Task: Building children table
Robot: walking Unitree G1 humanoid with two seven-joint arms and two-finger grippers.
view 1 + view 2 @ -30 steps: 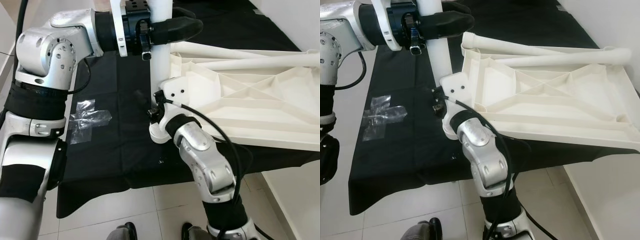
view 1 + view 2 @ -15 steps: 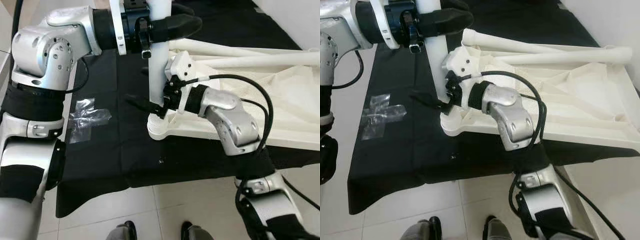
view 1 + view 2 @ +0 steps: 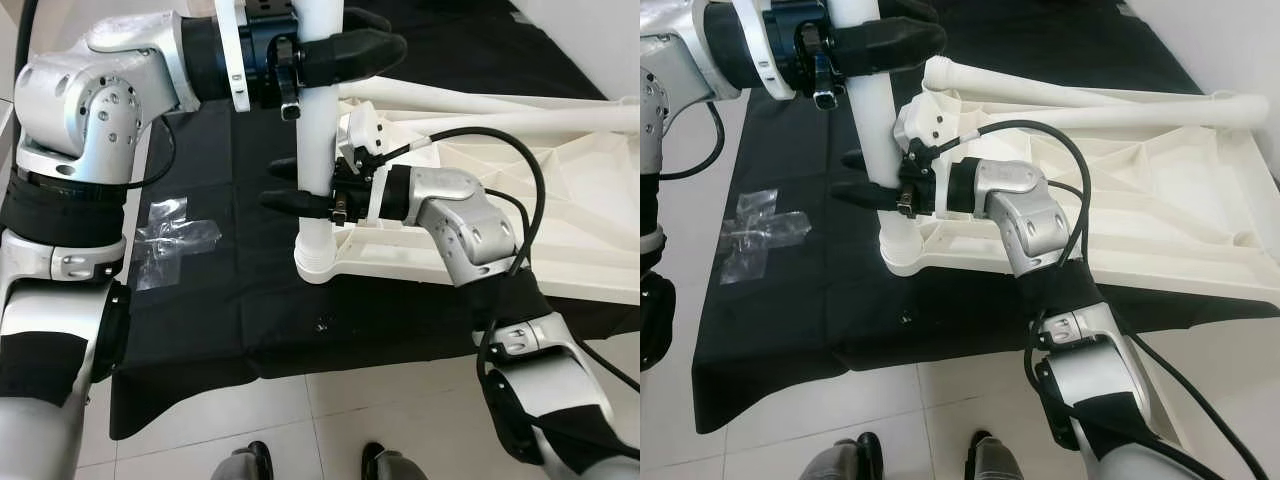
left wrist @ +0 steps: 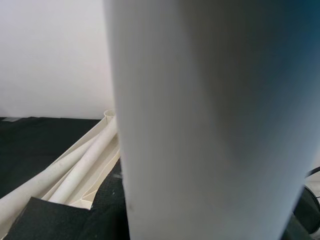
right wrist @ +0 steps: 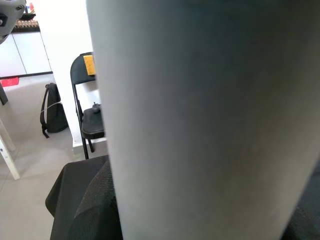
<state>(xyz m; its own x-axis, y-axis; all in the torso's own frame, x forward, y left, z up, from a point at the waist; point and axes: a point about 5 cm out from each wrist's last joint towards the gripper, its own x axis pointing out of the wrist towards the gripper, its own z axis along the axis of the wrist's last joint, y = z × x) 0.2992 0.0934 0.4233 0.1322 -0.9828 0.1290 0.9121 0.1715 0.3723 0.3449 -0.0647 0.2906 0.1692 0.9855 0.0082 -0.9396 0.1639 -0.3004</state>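
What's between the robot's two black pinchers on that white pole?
Just a bare stretch of the upright white plastic table leg. The left gripper clamps it higher up, and the right gripper straddles it lower down, as the left eye view shows.

We find no text, label, brand, number or sign that can be read. A yellow tag (image 5: 89,64) sits on the back of a black chair (image 5: 85,100) in the right wrist view, but it is too small for us to read.
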